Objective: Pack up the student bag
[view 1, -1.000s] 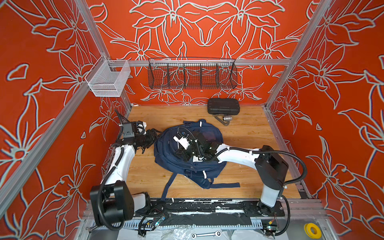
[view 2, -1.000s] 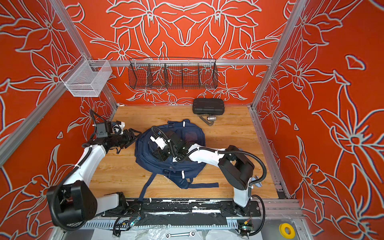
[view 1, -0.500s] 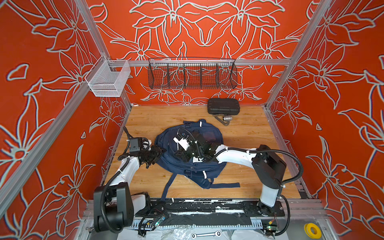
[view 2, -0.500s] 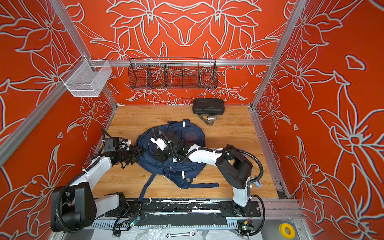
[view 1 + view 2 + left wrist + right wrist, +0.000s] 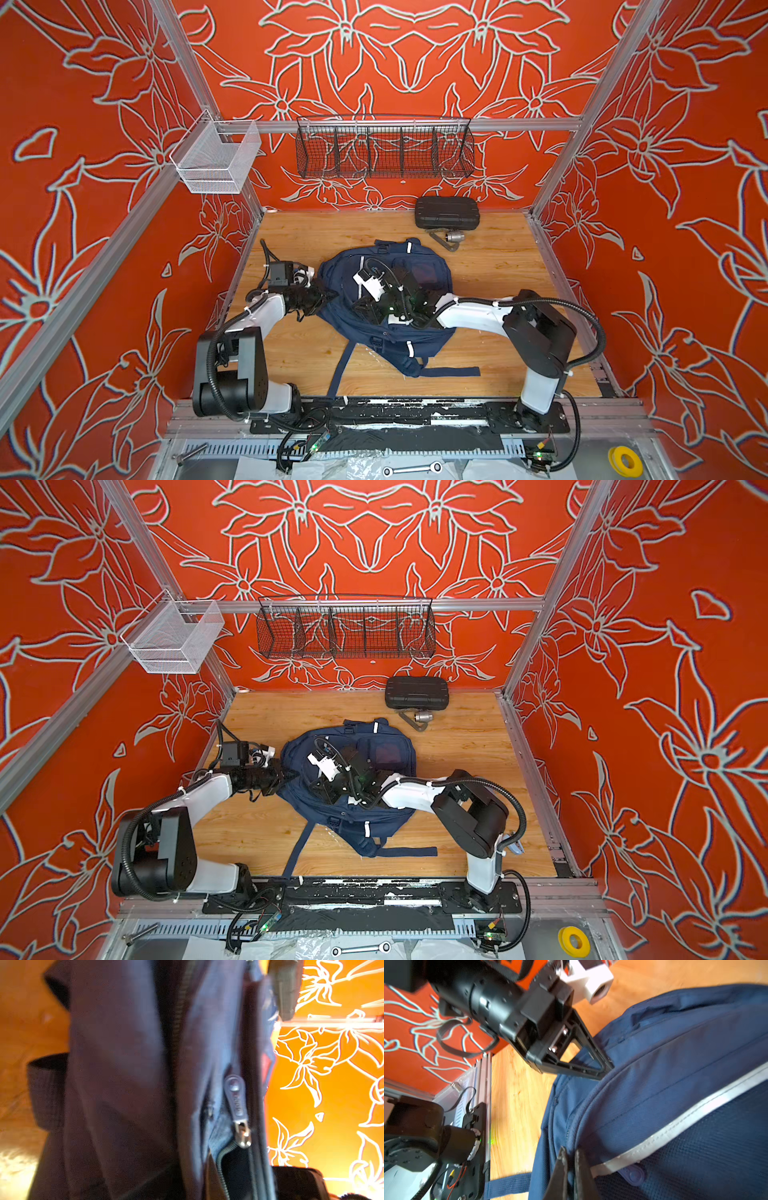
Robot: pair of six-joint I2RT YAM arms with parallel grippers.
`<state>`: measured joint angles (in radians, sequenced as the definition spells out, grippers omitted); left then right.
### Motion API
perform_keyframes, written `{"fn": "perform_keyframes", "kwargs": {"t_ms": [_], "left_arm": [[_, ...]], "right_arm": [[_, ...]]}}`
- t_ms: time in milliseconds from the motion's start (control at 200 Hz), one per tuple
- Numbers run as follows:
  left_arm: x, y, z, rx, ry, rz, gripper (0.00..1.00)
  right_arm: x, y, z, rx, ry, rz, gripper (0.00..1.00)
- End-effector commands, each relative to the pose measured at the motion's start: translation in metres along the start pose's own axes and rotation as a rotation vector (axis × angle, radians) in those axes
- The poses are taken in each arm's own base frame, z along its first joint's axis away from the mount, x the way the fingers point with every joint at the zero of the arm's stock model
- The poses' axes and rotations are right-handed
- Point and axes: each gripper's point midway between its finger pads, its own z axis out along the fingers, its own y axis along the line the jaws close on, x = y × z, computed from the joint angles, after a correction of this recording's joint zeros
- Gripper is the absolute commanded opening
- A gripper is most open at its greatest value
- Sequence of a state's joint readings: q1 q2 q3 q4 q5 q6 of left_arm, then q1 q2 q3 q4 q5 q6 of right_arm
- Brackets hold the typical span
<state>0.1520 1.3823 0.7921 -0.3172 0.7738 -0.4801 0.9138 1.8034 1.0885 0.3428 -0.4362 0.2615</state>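
Both left fingers (image 5: 571, 1068) and right fingers (image 5: 560, 1172) pinching student bag (image 5: 675, 1064) fabric, zipper pull (image 5: 235, 1097) lettering illegible.

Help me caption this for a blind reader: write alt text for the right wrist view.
A navy backpack with a grey reflective stripe fills most of the frame, lying on a wooden table. The right gripper pinches its fabric close to the camera; the left gripper, shut, touches the bag's side seam.
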Motion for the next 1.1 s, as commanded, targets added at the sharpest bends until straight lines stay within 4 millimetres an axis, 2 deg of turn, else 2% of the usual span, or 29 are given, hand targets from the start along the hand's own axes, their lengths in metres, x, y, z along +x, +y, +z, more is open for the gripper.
{"fn": "perform_keyframes", "kwargs": {"t_ms": [0,90,170,250,360,460,610,756,981,1096], "left_arm": [[-0.026,-0.074,-0.052,0.054,-0.143,0.309,0.0],[-0.027,-0.112,-0.08,0.077,-0.187,0.428,0.0],[-0.026,-0.147,-0.101,0.09,-0.219,0.546,0.0],[-0.024,-0.175,-0.113,0.101,-0.244,0.637,0.0],[-0.02,-0.199,-0.123,0.102,-0.232,0.716,0.0],[-0.016,-0.213,-0.124,0.092,-0.197,0.772,0.0],[-0.01,-0.224,-0.126,0.101,-0.163,0.816,0.0],[-0.006,-0.232,-0.128,0.088,-0.132,0.841,0.0],[0.007,-0.243,-0.12,0.06,-0.077,0.889,0.0],[0.012,-0.246,-0.117,0.044,-0.055,0.914,0.0]], "right_arm": [[-0.025,-0.005,-0.028,0.068,-0.07,-0.072,0.18],[-0.057,-0.012,-0.052,0.114,-0.121,-0.126,0.34],[-0.091,-0.012,-0.07,0.123,-0.144,-0.183,0.4],[-0.121,-0.007,-0.086,0.112,-0.152,-0.237,0.45],[-0.16,0.001,-0.104,0.097,-0.179,-0.272,0.49],[-0.18,0.004,-0.115,0.079,-0.177,-0.279,0.51],[-0.2,0.0,-0.123,0.082,-0.165,-0.319,0.54],[-0.209,0.007,-0.114,0.018,-0.124,-0.396,0.54],[-0.227,0.023,-0.106,-0.094,-0.157,-0.369,0.54],[-0.229,0.016,-0.1,-0.073,-0.156,-0.338,0.54]]}}
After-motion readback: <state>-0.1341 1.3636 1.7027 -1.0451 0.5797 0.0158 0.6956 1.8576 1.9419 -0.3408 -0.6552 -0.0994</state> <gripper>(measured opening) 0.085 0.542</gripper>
